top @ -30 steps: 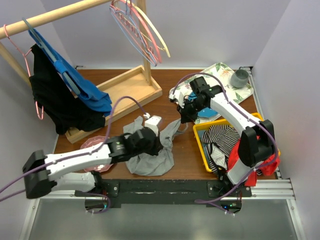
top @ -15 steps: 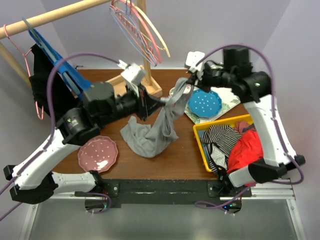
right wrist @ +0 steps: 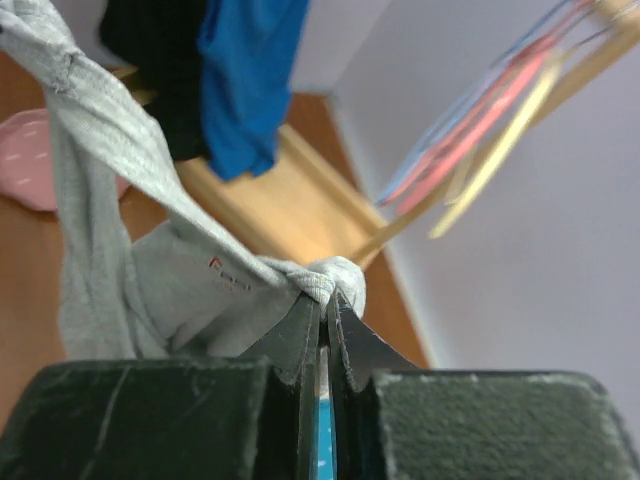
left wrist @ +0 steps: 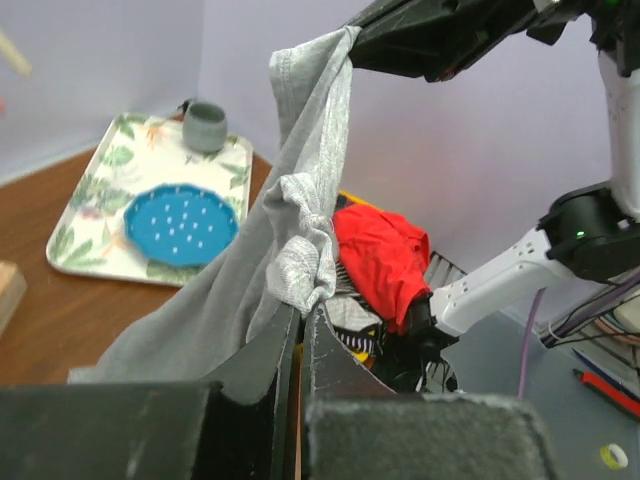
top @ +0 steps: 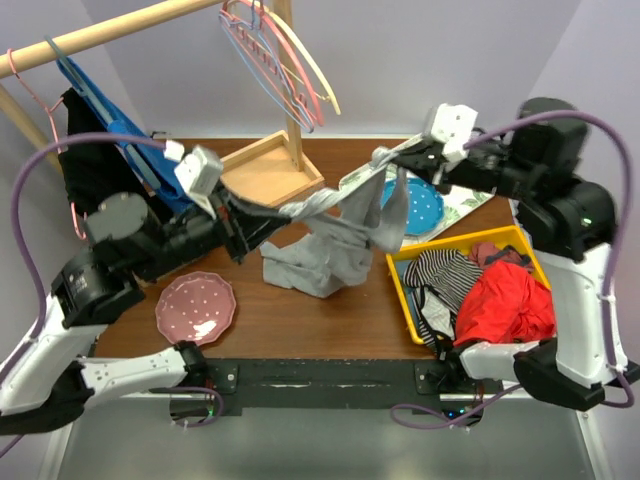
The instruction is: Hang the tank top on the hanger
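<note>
**Tank top held up between 2 sets of jaws**

We see the left jaws closed on a bunched fold of the tank top (top: 335, 235), the pinch plain in the left wrist view. The right jaws are shut tight on another gathered edge of the same grey knit, as the right wrist view shows. Between the 2 grips the cloth runs as a taut band above the bench (top: 340, 320), the right end higher than the left. The rest of the tank top hangs down from that band, and its lowest folds look to rest on the wood just left of the yellow basket (top: 398, 292).

The left arm (top: 110, 270) reaches in from the left, the right arm (top: 560, 190) from the right. The hanger (top: 270, 72) hangs on the wooden rail (top: 110, 35) at the back, among pink and cream ones, well apart from the tank top. In the basket lie a red garment (top: 500, 300) and a striped garment (top: 440, 272). A blue plate (top: 428, 205) sits on a floral tray (top: 470, 195) behind the raised cloth, with a grey cup (left wrist: 205, 125) at the tray's far corner. A pink plate (top: 195, 308) lies on the bench by the left arm.
</note>
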Robot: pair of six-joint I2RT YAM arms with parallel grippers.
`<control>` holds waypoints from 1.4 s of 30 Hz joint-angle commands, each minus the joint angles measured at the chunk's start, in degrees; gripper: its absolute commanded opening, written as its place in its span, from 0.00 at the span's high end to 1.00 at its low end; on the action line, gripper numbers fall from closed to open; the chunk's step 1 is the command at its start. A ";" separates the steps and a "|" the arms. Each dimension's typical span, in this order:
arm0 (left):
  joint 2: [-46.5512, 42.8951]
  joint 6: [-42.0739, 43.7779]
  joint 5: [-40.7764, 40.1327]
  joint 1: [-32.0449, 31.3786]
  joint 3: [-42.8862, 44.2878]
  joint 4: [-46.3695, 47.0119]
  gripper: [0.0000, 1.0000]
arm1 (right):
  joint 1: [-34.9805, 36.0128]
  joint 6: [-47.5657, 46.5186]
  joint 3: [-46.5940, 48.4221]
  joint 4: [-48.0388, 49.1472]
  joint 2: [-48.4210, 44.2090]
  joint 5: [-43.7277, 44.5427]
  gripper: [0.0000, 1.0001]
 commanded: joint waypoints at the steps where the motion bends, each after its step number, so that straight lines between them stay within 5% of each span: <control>1: -8.39 -6.21 -7.36 0.25 -17.47 2.26 1.00 | 3.13 5.64 -19.55 6.25 3.04 -5.54 1.00; 5: -14.38 -17.01 -4.31 0.25 -45.46 14.72 1.00 | 10.08 4.34 -36.83 13.29 6.20 0.59 1.00; 12: -10.80 -24.33 3.95 4.28 -66.72 31.96 1.00 | 13.43 1.96 -43.37 16.29 22.80 4.81 1.00; 16: -9.11 -22.41 6.16 7.98 -68.75 29.17 0.72 | 14.14 3.18 -42.05 17.07 27.21 6.76 0.98; 19: -10.42 -18.89 3.88 8.51 -66.83 23.90 0.54 | 14.14 4.50 -41.44 17.95 27.92 8.86 0.87; 21: -11.39 -15.99 3.00 8.60 -63.67 19.87 0.38 | 14.14 5.20 -40.73 18.48 28.53 10.09 0.68; 23: -11.66 -12.14 2.91 8.60 -58.77 16.79 0.34 | 14.14 6.26 -38.80 18.31 28.71 11.94 0.49; 26: -11.57 -7.83 3.61 8.60 -50.69 11.16 0.31 | 13.87 5.56 -35.20 15.68 27.40 11.77 0.36; 30: -10.78 -5.09 1.43 8.60 -41.52 8.42 0.24 | 9.15 3.28 -37.11 13.57 19.77 4.68 0.30; 35: -2.46 -4.12 -8.40 9.30 -28.17 16.04 0.10 | -0.09 1.87 -43.97 15.22 10.35 -6.32 0.24; 42: 13.73 -12.19 -7.20 20.36 -9.79 27.04 0.15 | -9.93 8.36 -56.27 27.95 -2.31 -14.15 0.12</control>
